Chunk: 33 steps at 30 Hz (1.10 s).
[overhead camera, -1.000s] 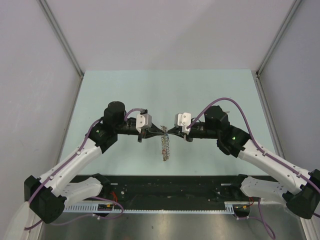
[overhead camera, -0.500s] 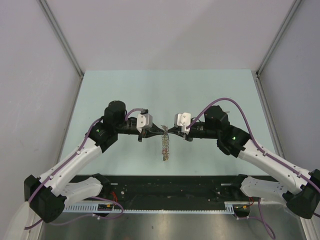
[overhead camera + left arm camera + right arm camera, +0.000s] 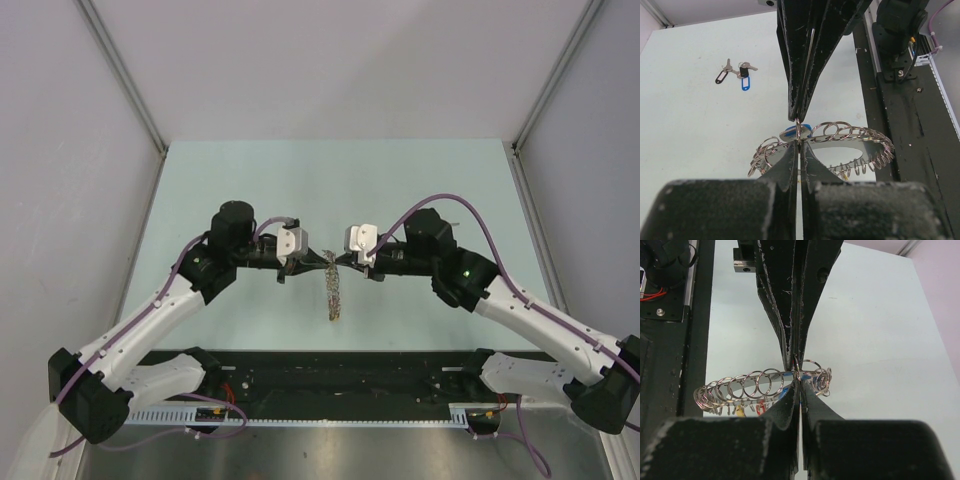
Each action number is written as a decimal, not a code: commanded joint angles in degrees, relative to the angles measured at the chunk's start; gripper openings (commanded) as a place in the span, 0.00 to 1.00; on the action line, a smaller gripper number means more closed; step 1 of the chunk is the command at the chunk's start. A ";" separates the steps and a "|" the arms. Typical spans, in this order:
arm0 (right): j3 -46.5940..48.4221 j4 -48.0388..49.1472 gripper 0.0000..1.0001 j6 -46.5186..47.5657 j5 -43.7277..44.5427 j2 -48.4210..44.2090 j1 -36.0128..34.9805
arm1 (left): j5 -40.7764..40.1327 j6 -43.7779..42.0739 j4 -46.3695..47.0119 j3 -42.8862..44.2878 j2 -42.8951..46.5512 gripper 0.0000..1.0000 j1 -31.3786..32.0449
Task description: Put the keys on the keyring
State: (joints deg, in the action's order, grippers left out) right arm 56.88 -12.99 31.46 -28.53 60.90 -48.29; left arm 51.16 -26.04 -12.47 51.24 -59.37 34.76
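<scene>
The keyring point(image 3: 332, 290), a large silver ring strung with many small rings and coloured tags, hangs above the table centre between two gripper tips that meet. My left gripper point(image 3: 325, 262) is shut on its top from the left, and my right gripper point(image 3: 341, 262) is shut on it from the right. The left wrist view has my left gripper point(image 3: 799, 144) pinching the keyring point(image 3: 850, 134) opposite the right fingers point(image 3: 802, 60). From the right wrist, my right gripper point(image 3: 799, 384) pinches the keyring point(image 3: 745, 385). Loose keys point(image 3: 738, 73) with black and blue tags lie on the table.
The pale green table point(image 3: 250, 180) is walled by grey panels on three sides. A black rail point(image 3: 340, 375) with wiring runs along the near edge between the arm bases. The rail point(image 3: 900, 125) also lies just beyond the hanging keyring in the left wrist view.
Both grippers have barely moved, still shut on the keyring. The hanging part of the ring has swung a little to the right.
</scene>
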 commanded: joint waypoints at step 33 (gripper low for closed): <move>3.41 -0.81 0.26 -1.84 -7.59 -2.55 4.00 | 0.00 4.33 8.08 -0.79 2.34 0.00 0.83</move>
State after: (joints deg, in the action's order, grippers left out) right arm 58.04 -14.85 29.58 -33.71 58.61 -44.38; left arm 50.92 -22.44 -8.12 50.33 -58.48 35.24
